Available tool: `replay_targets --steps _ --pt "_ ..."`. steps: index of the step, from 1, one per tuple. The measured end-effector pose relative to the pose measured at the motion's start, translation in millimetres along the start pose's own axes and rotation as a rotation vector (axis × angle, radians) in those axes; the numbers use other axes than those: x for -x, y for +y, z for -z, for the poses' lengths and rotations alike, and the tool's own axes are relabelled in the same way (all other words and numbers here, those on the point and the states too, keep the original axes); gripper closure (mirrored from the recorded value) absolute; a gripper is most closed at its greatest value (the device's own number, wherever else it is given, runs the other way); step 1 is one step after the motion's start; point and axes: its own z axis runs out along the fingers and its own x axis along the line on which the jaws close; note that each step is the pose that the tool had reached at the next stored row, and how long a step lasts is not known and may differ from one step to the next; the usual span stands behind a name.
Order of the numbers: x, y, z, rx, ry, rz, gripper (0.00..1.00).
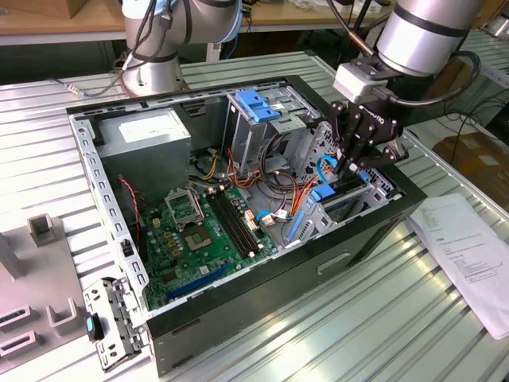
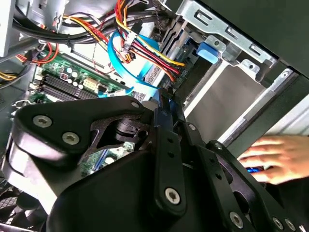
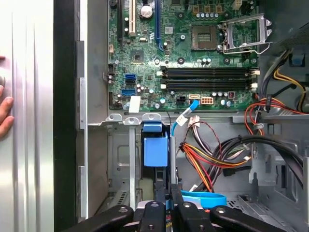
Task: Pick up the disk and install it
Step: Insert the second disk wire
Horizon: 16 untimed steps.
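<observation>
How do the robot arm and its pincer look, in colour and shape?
The arm is a thick silver-grey tube, with black cables running beside it. A pale grey block joins it to the pincer, which is matte black, built of flat linked bars with silver screw heads.

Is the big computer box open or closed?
Open. The computer case has no side cover, so its green motherboard shows.
</observation>
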Motion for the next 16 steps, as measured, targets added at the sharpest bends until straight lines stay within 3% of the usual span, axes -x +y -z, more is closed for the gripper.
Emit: replay_targets --steps 3,4,5,6,16 --pt "-6.3 -0.2 -0.8 0.0008 -0.0320 0.001 0.84" --pt "-9.1 -0.3 -1.2 0.0013 -0.0524 0.001 0.84" --pt "-13.4 -0.3 -1.9 0.0018 -0.0798 0.001 0.84" --pt "-14.6 -0.4 -2.5 0.0019 -0.0819 0.001 0.84" --pt "-18.0 -0.5 -3.7 0.0020 -0.0817 0.001 0.84"
